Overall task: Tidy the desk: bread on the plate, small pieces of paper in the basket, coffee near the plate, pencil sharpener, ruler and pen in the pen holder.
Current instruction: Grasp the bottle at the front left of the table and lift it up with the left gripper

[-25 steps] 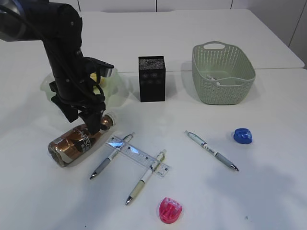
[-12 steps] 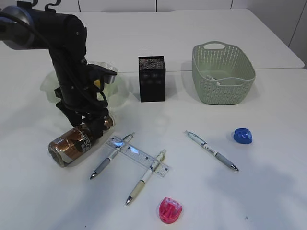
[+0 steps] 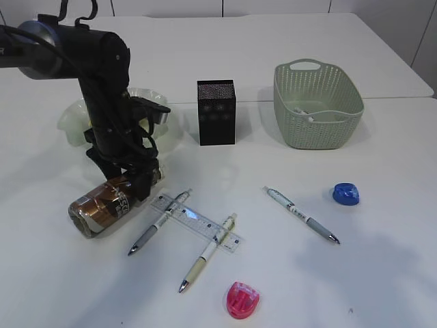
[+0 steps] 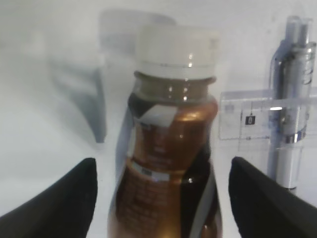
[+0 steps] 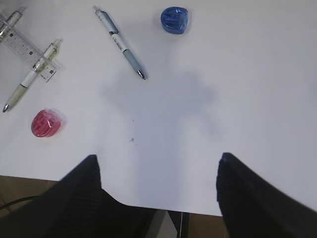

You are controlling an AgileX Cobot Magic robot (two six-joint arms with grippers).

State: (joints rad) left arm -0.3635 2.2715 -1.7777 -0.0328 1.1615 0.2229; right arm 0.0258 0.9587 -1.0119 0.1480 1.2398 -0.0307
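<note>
**Left hand astride the fallen coffee bottle, fingers apart, ahead of a grasp.**

Exterior view: the coffee bottle lies on its side on the tabletop, in front of the plate; the left hand hangs over its cap end. To the bottle's right lie ruler, pens and a pink sharpener; behind and right of it stand pen holder and basket. Left wrist view: both fingers flank the bottle, gaps either side, nothing gripped; this straddle probably prepares a squeeze across the body. Right wrist view: the right hand, also spread and empty, waits off the table edge, well away from the bottle, the blue sharpener beyond it.
</note>
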